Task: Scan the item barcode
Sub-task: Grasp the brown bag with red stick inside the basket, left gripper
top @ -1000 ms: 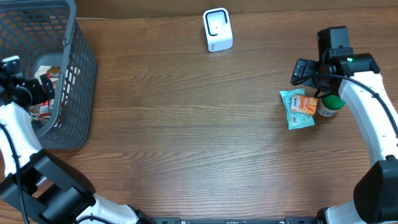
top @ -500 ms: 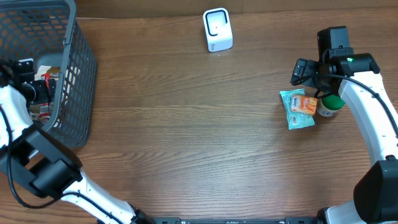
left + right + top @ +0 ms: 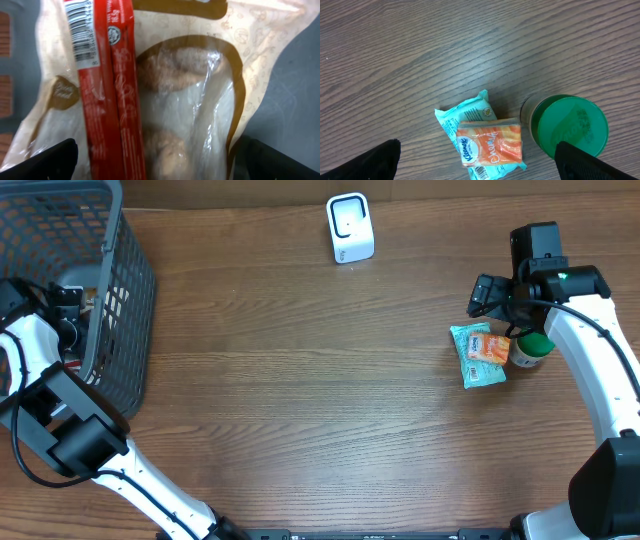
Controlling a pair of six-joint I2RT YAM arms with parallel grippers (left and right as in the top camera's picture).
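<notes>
Pick-up is the step in hand. At far left, inside the mesh basket (image 3: 125,330), the left gripper (image 3: 66,306) hangs over a clear snack bag (image 3: 190,100), jaws spread wide and empty; the barcode (image 3: 80,32) of the red packet on the bag faces upward. Next, I judge, it must grip the bag and carry it to the white scanner (image 3: 350,228). Rightward, the right gripper (image 3: 487,295) hovers, jaws wide and empty, above a tissue pack (image 3: 480,355) beside a green-lidded jar (image 3: 533,348).

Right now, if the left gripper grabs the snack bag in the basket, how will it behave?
Probably floppy: the snack bag is thin, creased film. Likely light, with few baked pieces inside. The red packet on it may slide off.
</notes>
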